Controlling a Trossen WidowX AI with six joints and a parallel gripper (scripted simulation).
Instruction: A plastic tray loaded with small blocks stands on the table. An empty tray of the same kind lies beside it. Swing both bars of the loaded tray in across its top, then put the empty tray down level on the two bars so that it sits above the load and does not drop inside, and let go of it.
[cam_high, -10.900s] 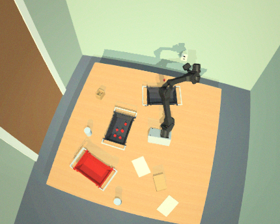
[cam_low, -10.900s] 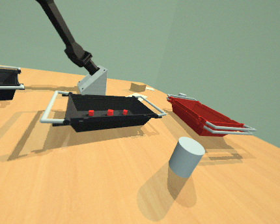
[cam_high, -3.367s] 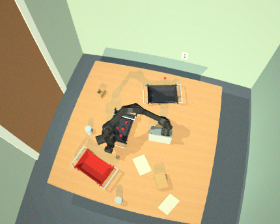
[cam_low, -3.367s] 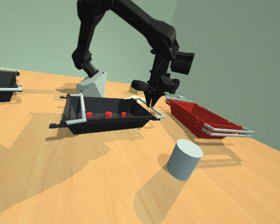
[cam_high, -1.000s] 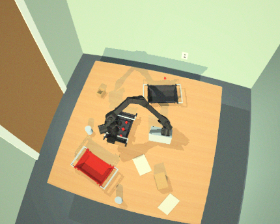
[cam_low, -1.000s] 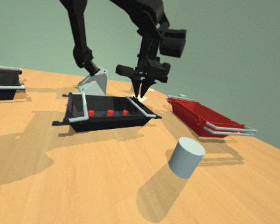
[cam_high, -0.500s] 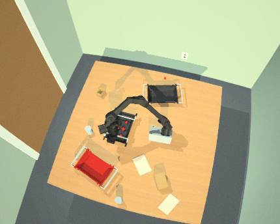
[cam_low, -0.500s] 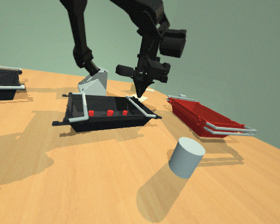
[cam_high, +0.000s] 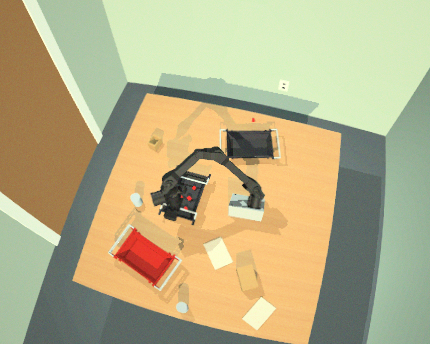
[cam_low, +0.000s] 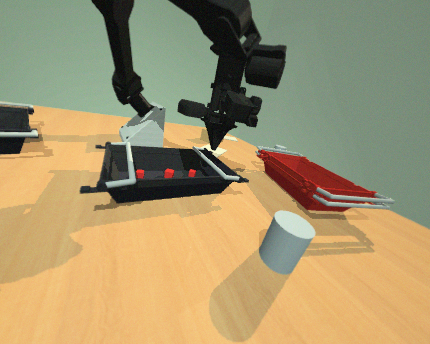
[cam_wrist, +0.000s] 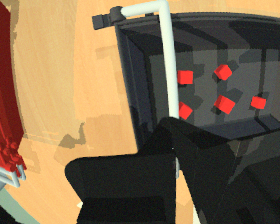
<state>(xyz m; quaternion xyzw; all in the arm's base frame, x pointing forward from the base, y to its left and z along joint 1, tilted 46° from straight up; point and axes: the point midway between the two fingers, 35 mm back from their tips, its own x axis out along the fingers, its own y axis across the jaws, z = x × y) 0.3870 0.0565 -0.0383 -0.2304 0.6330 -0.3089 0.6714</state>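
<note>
The black loaded tray (cam_high: 199, 196) (cam_low: 170, 192) (cam_wrist: 140, 85) holds several red blocks (cam_low: 169, 173) (cam_wrist: 224, 104). Its two white wire bars both lie inward across its top: one bar (cam_low: 131, 165) (cam_wrist: 170, 65) near one end, the other bar (cam_low: 218, 166) near the end by my gripper. My gripper (cam_low: 214, 148) (cam_wrist: 167, 122) is shut with nothing seen between its fingertips, which point down close to the tray's long side near one end. A black empty tray (cam_high: 250, 143) stands farther off with its bars out over its ends. A red empty tray (cam_high: 145, 257) (cam_low: 310, 181) also has its bars out.
A grey cylinder (cam_high: 136, 200) (cam_low: 285, 245) stands near the loaded tray, another cylinder (cam_high: 182, 307) near the red tray. A tan block (cam_high: 247, 276), two pale flat pieces (cam_high: 218, 253) (cam_high: 259, 313) and a small tan box (cam_high: 155, 141) lie around. The arm's pale base (cam_high: 245, 211) stands beside the loaded tray.
</note>
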